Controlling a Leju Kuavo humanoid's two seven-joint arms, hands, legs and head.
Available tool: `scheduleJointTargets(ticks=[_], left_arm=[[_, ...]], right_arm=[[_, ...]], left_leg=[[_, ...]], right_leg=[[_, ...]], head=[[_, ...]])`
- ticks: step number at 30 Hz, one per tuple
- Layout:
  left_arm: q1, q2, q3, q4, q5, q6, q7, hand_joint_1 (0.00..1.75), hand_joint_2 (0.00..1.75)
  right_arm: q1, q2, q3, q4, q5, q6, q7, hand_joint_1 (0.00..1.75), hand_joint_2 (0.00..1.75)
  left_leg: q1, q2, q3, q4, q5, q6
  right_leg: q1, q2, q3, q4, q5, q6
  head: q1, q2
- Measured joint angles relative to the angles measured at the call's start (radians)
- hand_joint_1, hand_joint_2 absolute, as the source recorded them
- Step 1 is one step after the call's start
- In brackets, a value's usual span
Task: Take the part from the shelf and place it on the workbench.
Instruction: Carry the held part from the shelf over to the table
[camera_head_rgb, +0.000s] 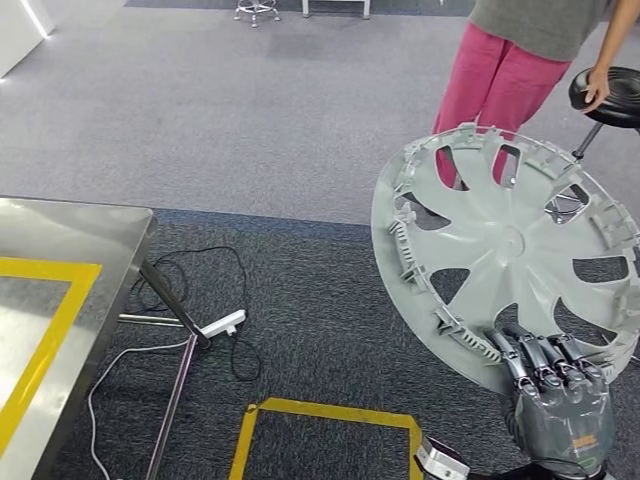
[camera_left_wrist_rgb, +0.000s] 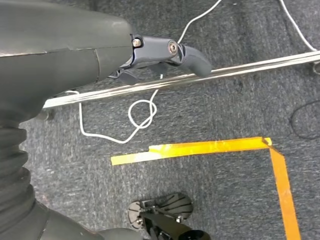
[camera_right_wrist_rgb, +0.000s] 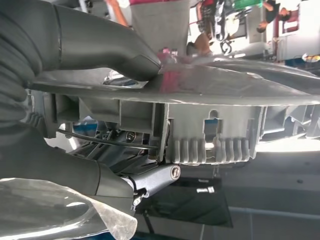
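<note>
Now the right hand (camera_head_rgb: 560, 400) has the part (camera_head_rgb: 507, 247), a big grey spoked disc, up off any shelf and in the air. Its fingers (camera_head_rgb: 537, 352) clamp the rim, curled over the near edge, and the right wrist view shows the thumb (camera_right_wrist_rgb: 109, 50) on one face of the disc with a dark finger (camera_right_wrist_rgb: 158, 177) under the ribbed rim. The disc fans up and away from those fingers, tilted, nothing under it but carpet.

So the pick looks done; what's left is the carry and the set-down. The desk (camera_head_rgb: 90, 235), steel top with yellow tape (camera_head_rgb: 45, 340), sits well off to the far side from the gripping fingers, with floor between.

The left hand (camera_left_wrist_rgb: 162, 52) hangs low over the carpet, holding nothing; one finger (camera_left_wrist_rgb: 190, 56) sticks out near a steel bar (camera_left_wrist_rgb: 241, 67), but whether the rest are curled or spread, I cannot tell.

Room to move: open carpet straight across, though a white cable (camera_head_rgb: 151, 352) and a power strip (camera_head_rgb: 223, 324) lie by the desk leg (camera_head_rgb: 170, 303). Just beyond the disc's far rim stands a person (camera_head_rgb: 502, 70), hand on a black stool (camera_head_rgb: 615, 95). That side is tight, I'd say; the swing toward the desk looks the freer way, minding the desk's corner.
</note>
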Motion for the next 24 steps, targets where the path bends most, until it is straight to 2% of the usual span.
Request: scheduleJointTargets(ticks=[1,2,3,4,6,8,9,10,11,12,13,14,16,18,20,22,23,24], left_arm=[[0.002,0.000,0.000,0.000,0.000,0.000,0.000,0.00,1.75],[0.004,0.000,-0.001,0.000,0.000,0.000,0.001,0.00,1.75],[0.007,0.000,-0.001,0.000,0.000,0.000,0.002,0.00,1.75],[0.009,0.000,-0.002,0.000,0.000,0.000,0.002,0.00,1.75],[0.008,-0.001,-0.004,0.000,0.000,0.000,0.003,0.00,1.75],[0.007,-0.001,-0.004,0.000,0.000,0.000,0.003,0.00,1.75],[0.007,-0.001,-0.005,0.000,0.000,0.000,0.003,0.00,1.75],[0.009,-0.001,-0.005,0.000,0.000,0.000,0.003,0.00,1.75],[0.010,-0.001,-0.005,0.000,0.000,0.000,0.003,0.00,1.75],[0.010,0.000,-0.005,0.000,0.000,0.000,0.003,0.00,1.75],[0.010,0.000,-0.005,0.000,0.001,0.000,0.003,0.00,1.75],[0.009,0.000,-0.005,0.000,0.001,0.001,0.004,0.00,1.75],[0.007,0.001,-0.006,0.000,0.001,0.001,0.006,0.00,1.75],[0.010,0.001,-0.006,0.000,0.001,0.002,0.009,0.00,1.75],[0.010,0.001,-0.005,0.000,0.002,0.004,0.010,0.00,1.75],[0.004,0.000,-0.005,0.000,0.003,0.006,0.010,0.00,1.75],[0.002,0.000,-0.005,0.000,0.003,0.007,0.011,0.00,1.75],[0.001,0.000,-0.005,0.001,0.003,0.007,0.011,0.00,1.75]], right_arm=[[0.001,0.000,-0.001,-0.001,-0.001,0.000,0.000,1.75,1.75],[0.002,0.000,-0.002,-0.001,-0.001,0.000,-0.001,1.75,1.75],[0.003,0.000,-0.003,-0.002,-0.003,0.000,-0.001,1.75,1.75],[0.004,0.000,-0.004,-0.003,-0.004,0.000,-0.002,1.75,1.75],[0.005,0.000,-0.006,-0.005,-0.006,0.000,-0.004,1.75,1.75],[0.006,0.000,-0.008,-0.006,-0.006,0.000,-0.004,1.75,1.75],[0.006,0.000,-0.009,-0.006,-0.006,0.000,-0.004,1.75,1.75],[0.006,0.000,-0.010,-0.006,-0.006,0.000,-0.005,1.75,1.75],[0.006,0.000,-0.010,-0.006,-0.006,0.000,-0.006,1.75,1.75],[0.006,0.000,-0.010,-0.006,-0.007,0.000,-0.008,1.75,1.75],[0.006,0.000,-0.011,-0.006,-0.007,0.000,-0.010,1.75,1.75],[0.006,0.000,-0.011,-0.006,-0.008,0.000,-0.012,1.75,1.75],[0.006,0.001,-0.012,-0.007,-0.011,0.000,-0.016,1.75,1.75],[0.005,0.001,-0.013,-0.007,-0.015,0.000,-0.022,1.75,1.75],[0.005,0.001,-0.015,-0.008,-0.019,0.000,-0.029,1.75,1.75],[0.005,0.002,-0.018,-0.009,-0.023,0.000,-0.037,1.75,1.75],[0.006,0.002,-0.020,-0.009,-0.024,0.000,-0.041,1.75,1.75],[0.006,0.002,-0.022,-0.009,-0.025,0.000,-0.043,1.75,1.75]], left_leg=[[0.000,-0.008,-0.005,0.004,0.000,-0.004],[0.002,-0.016,-0.008,0.005,0.001,-0.008],[0.003,-0.013,-0.011,0.010,-0.003,-0.011],[0.003,0.001,-0.018,0.026,-0.015,-0.016],[0.004,0.045,-0.058,0.116,-0.068,-0.025],[0.006,0.069,-0.122,0.248,-0.125,-0.030],[0.007,0.071,-0.141,0.288,-0.134,-0.029],[0.007,0.072,-0.143,0.292,-0.123,-0.027],[0.006,0.074,-0.127,0.258,-0.095,-0.022],[0.003,0.082,-0.095,0.196,-0.057,-0.015],[-0.004,0.103,-0.061,0.127,-0.027,-0.005],[-0.012,0.124,-0.032,0.070,-0.010,0.004],[-0.024,0.151,-0.011,0.019,-0.009,0.016],[-0.023,0.134,-0.009,0.004,-0.006,0.020],[-0.014,0.114,0.000,-0.012,0.003,0.025],[-0.009,0.094,0.004,-0.018,0.007,0.029],[-0.009,0.084,0.004,-0.017,0.007,0.030],[-0.009,0.073,0.004,-0.017,0.006,0.030]], right_leg=[[0.001,0.003,0.005,-0.009,-0.004,-0.006],[0.002,-0.005,0.007,-0.009,-0.004,-0.013],[0.002,-0.013,0.008,-0.010,-0.004,-0.019],[0.003,-0.022,0.010,-0.011,-0.004,-0.025],[0.004,-0.043,0.014,-0.012,-0.006,-0.036],[0.009,-0.065,0.016,-0.012,-0.010,-0.042],[0.012,-0.076,0.017,-0.012,-0.012,-0.043],[0.014,-0.086,0.019,-0.012,-0.014,-0.044],[0.016,-0.095,0.022,-0.012,-0.016,-0.044],[0.018,-0.105,0.026,-0.012,-0.019,-0.044],[0.019,-0.113,0.028,-0.013,-0.022,-0.044],[0.021,-0.121,0.031,-0.012,-0.025,-0.041],[0.023,-0.140,0.032,-0.013,-0.029,-0.034],[0.023,-0.152,0.036,-0.015,-0.033,-0.025],[0.021,-0.120,0.024,0.016,-0.055,-0.016],[0.018,-0.073,-0.030,0.125,-0.108,-0.009],[0.016,-0.063,-0.066,0.193,-0.134,-0.005],[0.015,-0.059,-0.096,0.242,-0.145,-0.001]], head=[[0.000,0.000],[-0.001,0.000],[0.000,0.000],[-0.003,0.000],[-0.006,0.000],[-0.008,0.000],[-0.008,0.000],[-0.008,0.000],[-0.008,0.000],[-0.008,0.000],[-0.007,0.000],[-0.008,0.000],[-0.008,0.000],[-0.009,0.000],[-0.007,0.000],[-0.004,0.000],[-0.003,0.000],[-0.003,0.000]])
